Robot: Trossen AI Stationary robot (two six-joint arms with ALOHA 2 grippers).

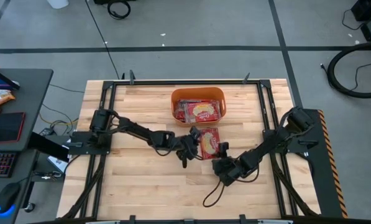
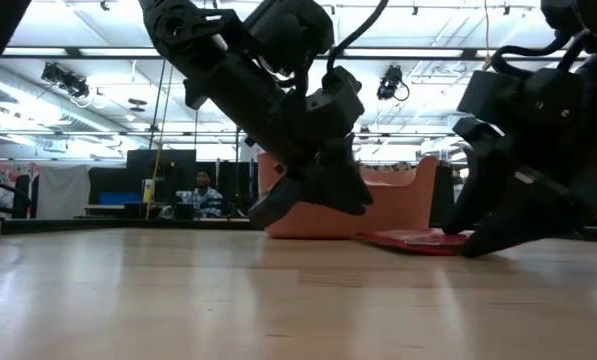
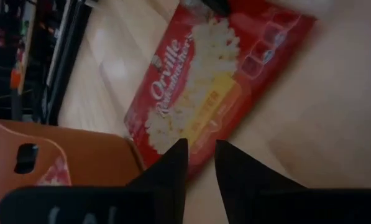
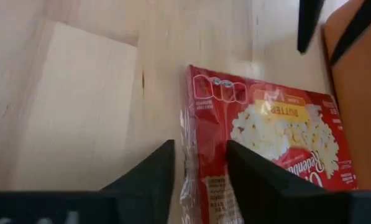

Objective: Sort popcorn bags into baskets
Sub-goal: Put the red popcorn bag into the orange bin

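Note:
One red popcorn bag (image 1: 209,142) lies flat on the table, picture face up, just near of the orange basket (image 1: 197,93). The basket holds several more red bags (image 1: 197,111). My left gripper (image 1: 190,140) is open by a narrow gap and hovers over the bag's left edge (image 3: 173,140); the low view shows it raised off the table (image 2: 308,200). My right gripper (image 4: 197,158) is open at the bag's near end, one finger over the bag (image 4: 278,134) and one over bare wood. My right gripper comes slanting down from the table's near right side, its fingers astride the bag's crimped near end (image 4: 188,155). In the low view its tips (image 2: 473,243) sit down at the flat bag's end (image 2: 418,238). Whether they touch the bag, I cannot tell.
The basket's near wall (image 2: 398,200) stands right behind the bag. A black cable (image 1: 213,196) loops on the wood near the right arm. Bare wood lies toward the table's left and near edges. A person sits far off in the room behind the table.

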